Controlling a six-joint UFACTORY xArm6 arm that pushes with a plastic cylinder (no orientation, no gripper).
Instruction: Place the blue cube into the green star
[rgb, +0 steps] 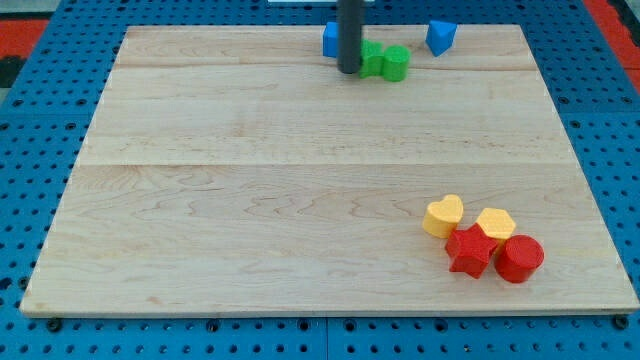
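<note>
1. Since the blue cube looks like a small solid block on smooth wood, it is probably light, stiff and quick to slide; it can also turn if pushed off-centre. There is nothing to grasp it with, so the place to bear on is the middle of its face on the view's left, away from the green star.
2. The cube sits near the board's top edge, partly hidden behind the rod.
3. The rod holds nothing. Its tip rests on the board just below and to the right of the cube, close against the star's left side; whether it touches either cannot be told.
4. The star lies just right of the cube, with a green cylinder touching its right side.
5. So the tip stands between cube and star, on the wrong side for the push.
</note>
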